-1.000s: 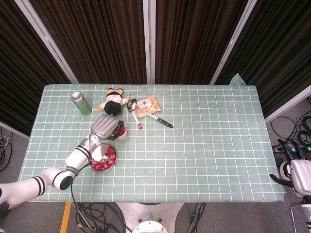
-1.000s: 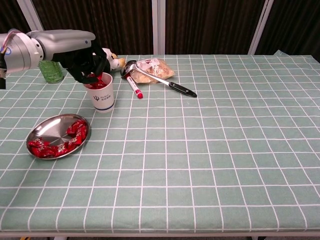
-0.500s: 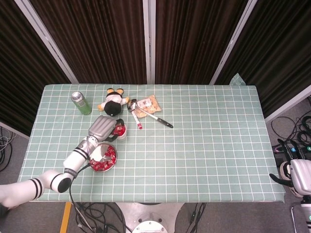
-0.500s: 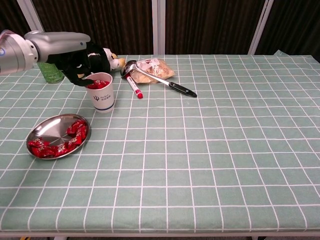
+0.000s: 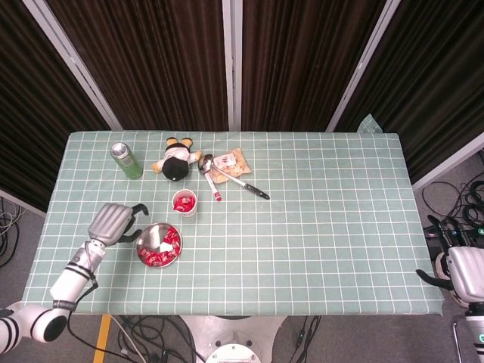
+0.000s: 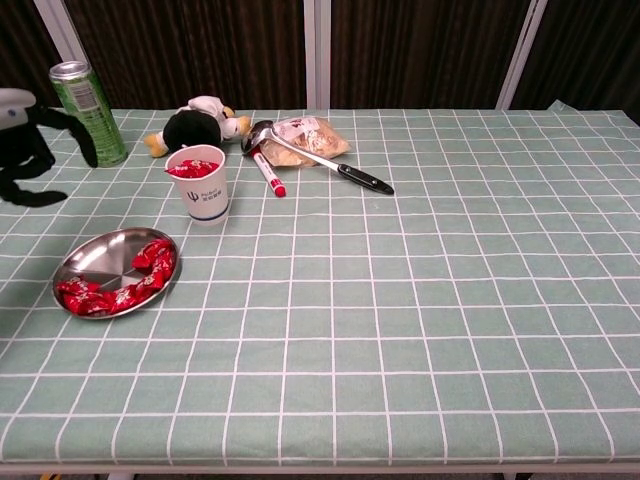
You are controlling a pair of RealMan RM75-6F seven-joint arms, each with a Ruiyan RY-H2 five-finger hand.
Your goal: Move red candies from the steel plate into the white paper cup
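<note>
Glossily wrapped red candies (image 6: 120,284) clustered.

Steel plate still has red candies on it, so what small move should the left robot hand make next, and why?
Probably swing the left robot hand right, over the steel plate: its fingers hold nothing, and red candies remain there beside the white paper cup.
</note>
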